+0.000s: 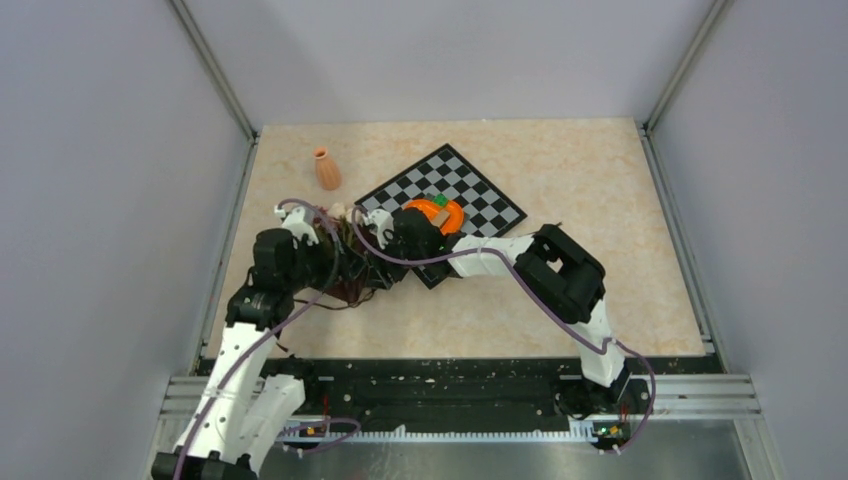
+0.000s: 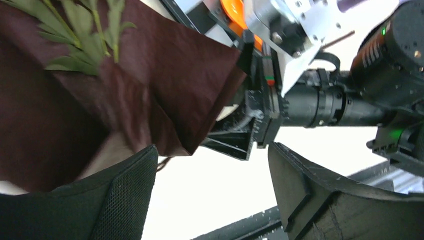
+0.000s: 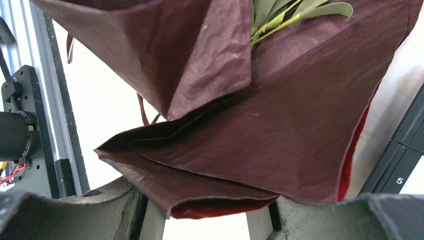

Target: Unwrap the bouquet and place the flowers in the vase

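Note:
The bouquet (image 1: pixel 350 280) lies left of centre, between both arms. Its maroon cloth (image 2: pixel 150 80) has come loose into wide folds (image 3: pixel 260 130). Green leaves of the flowers (image 2: pixel 85 40) show at its mouth (image 3: pixel 285 15); some flower heads show at the back. My left gripper (image 2: pixel 210 165) is open, with the cloth brushing its left finger (image 2: pixel 125 200) and nothing in the gap. My right gripper (image 3: pixel 210 220) is open too, and a folded cloth edge lies across its fingertips. The terracotta vase (image 1: pixel 327 170) stands upright at the back left, apart from both grippers.
A checkerboard (image 1: pixel 480 195) lies tilted behind the grippers with an orange object (image 1: pixel 437 213) on it. A thin dark ribbon (image 1: pixel 330 303) trails from the cloth toward the near rail (image 1: pixel 450 375). Grey walls close in both sides.

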`<move>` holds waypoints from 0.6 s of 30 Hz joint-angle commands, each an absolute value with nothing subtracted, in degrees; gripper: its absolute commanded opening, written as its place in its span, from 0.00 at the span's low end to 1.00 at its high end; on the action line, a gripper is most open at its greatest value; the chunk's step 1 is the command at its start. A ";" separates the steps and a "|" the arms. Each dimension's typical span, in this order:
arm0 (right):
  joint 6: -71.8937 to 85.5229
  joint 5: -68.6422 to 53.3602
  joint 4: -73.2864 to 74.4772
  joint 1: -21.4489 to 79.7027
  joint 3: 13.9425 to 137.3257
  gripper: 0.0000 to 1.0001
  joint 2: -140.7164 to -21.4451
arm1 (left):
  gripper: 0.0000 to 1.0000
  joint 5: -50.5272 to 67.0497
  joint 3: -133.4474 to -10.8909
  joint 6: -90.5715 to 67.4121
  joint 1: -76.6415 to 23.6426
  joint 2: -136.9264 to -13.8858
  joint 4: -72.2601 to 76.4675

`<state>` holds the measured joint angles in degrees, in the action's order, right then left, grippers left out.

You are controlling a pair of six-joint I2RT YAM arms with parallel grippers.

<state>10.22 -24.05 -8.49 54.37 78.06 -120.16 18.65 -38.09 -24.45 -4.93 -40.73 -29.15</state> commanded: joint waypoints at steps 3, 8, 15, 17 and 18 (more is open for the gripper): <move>14.08 -24.43 -9.97 55.20 78.59 0.51 -117.71 | 0.80 15.42 -36.60 -27.21 -14.26 -43.33 -27.01; 16.04 -24.35 -9.93 55.20 79.14 0.49 -118.93 | 0.69 10.51 -34.49 -29.49 -18.23 -44.54 -26.28; 18.33 -24.27 -10.47 55.22 79.39 0.47 -119.94 | 0.62 2.83 -29.99 -33.64 -18.46 -45.23 -27.01; 18.87 -24.42 -10.75 55.18 79.45 0.46 -120.22 | 0.62 2.13 -28.92 -33.83 -18.46 -46.85 -25.85; 18.99 -24.50 -10.80 55.19 79.58 0.46 -120.31 | 0.61 2.09 -28.39 -33.91 -18.46 -47.80 -25.08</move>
